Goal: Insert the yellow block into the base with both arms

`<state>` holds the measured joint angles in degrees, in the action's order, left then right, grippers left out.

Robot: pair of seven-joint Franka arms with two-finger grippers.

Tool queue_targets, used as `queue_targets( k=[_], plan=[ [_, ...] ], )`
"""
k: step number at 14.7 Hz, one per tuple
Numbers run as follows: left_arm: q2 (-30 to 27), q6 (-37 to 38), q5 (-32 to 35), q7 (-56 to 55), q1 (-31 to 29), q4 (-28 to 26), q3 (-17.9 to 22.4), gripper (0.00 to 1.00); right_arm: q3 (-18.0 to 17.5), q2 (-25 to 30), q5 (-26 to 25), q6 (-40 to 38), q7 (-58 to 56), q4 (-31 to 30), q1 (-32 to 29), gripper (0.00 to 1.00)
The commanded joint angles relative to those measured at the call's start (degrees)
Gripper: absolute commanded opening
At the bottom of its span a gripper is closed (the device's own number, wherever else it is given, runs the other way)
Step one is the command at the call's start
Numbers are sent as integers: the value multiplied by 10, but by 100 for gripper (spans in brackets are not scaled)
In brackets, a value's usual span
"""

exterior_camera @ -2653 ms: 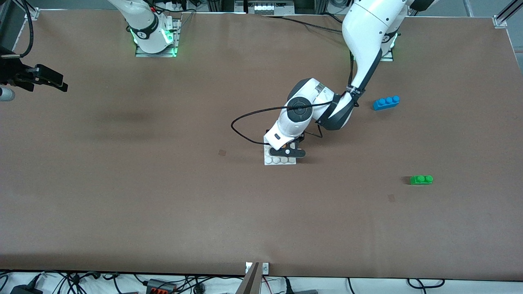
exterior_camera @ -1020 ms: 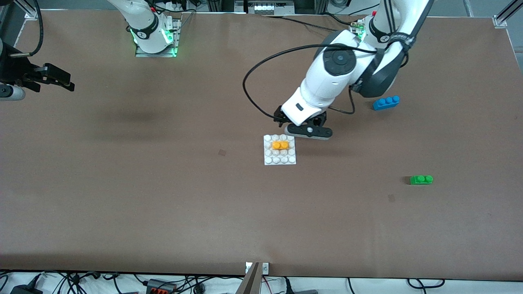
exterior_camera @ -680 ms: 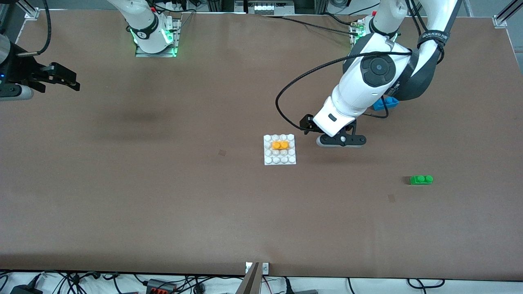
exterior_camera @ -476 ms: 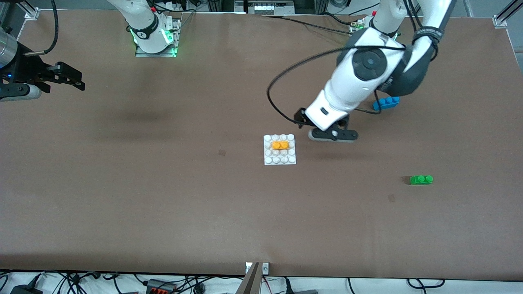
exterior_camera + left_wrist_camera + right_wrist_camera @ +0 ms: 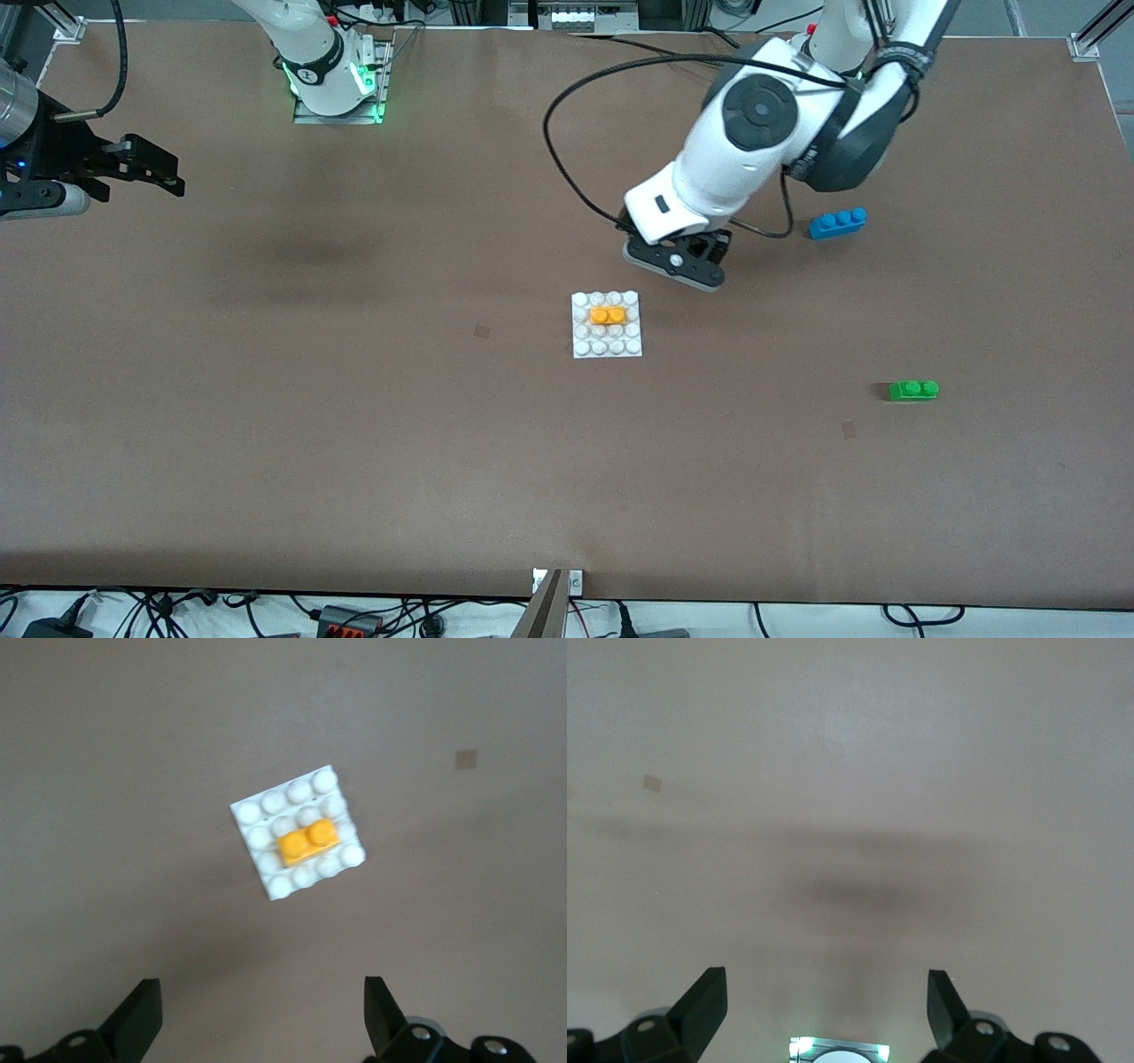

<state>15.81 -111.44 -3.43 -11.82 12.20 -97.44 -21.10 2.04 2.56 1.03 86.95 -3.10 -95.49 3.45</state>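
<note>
The yellow block (image 5: 608, 315) sits seated on the studs of the white base (image 5: 607, 347) at the middle of the table. In the left wrist view the block (image 5: 308, 841) lies on the base (image 5: 266, 881) in its second row. My left gripper (image 5: 675, 265) is open and empty, raised over bare table just beside the base, toward the robots. Its fingertips (image 5: 142, 1014) stand wide apart with nothing between them. My right gripper (image 5: 133, 168) is open and empty, held high at the right arm's end of the table; its view shows bare table and part of a glowing robot base plate.
A blue three-stud brick (image 5: 837, 222) lies toward the left arm's end, near the left arm. A green two-stud brick (image 5: 913, 390) lies nearer to the front camera at that end. The right arm's base plate (image 5: 837, 1051) glows green.
The left gripper let go of the yellow block on the base, rose, swung toward the blue brick, then came back beside the base. The right gripper shifted slightly.
</note>
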Motion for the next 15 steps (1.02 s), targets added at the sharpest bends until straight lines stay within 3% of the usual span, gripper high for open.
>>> queue_targets(
  k=[1, 6, 9, 15],
  plan=[
    [-25, 23, -13, 49, -52, -11, 19, 100, 2, -4, 5, -6, 7, 12, 2, 100],
    [-79, 76, -24, 51, -69, -7, 140, 100, 2, -4, 5, -6, 7, 12, 1, 100],
    [-113, 133, -19, 50, -105, -9, 156, 100, 2, -4, 5, -6, 7, 12, 0, 100],
    [-143, 177, -17, 29, -111, -14, 164, 100, 2, -4, 6, -6, 7, 12, 0, 100]
  ],
)
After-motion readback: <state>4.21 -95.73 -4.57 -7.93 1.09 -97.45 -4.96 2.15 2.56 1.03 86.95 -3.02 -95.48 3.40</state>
